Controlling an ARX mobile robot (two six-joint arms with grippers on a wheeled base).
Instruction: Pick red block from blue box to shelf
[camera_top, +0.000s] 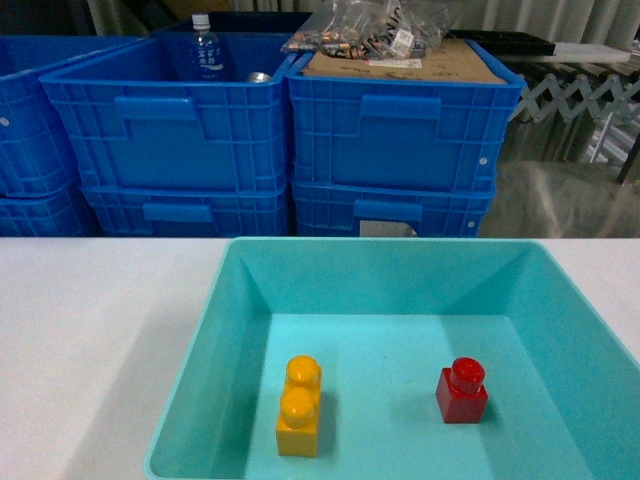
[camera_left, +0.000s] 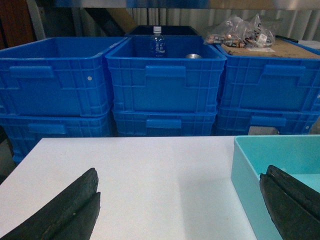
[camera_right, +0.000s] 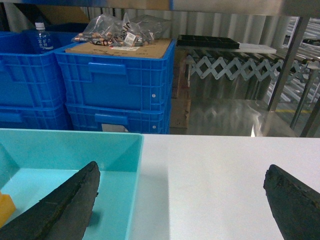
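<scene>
Red block (camera_top: 461, 391) sits upright in the blue box (camera_top: 190, 380), at 3 o'clock of the yellow brick (camera_top: 300, 407). Right gripper (camera_right: 182, 210) is spread wide, empty; descend vertically, straddling the block's flat sides.

Red block (camera_top: 461, 391): small, roughly cubic plastic brick, one round stud on top. Upright, stud up, resting on the floor of the blue box, right of centre, toward the near side. Clear of all walls, nothing touching it.

Blue box (camera_top: 232, 322): wide, shallow turquoise tub, smooth sloping walls, plain rim. Open top, sitting flat on the white tabletop (camera_top: 90, 330). Its near edge is cut off by the head view.

Shelf (camera_right: 292, 50): shiny metal post and bars, seen only in part at the right in the right wrist view, beyond the tabletop.
</scene>
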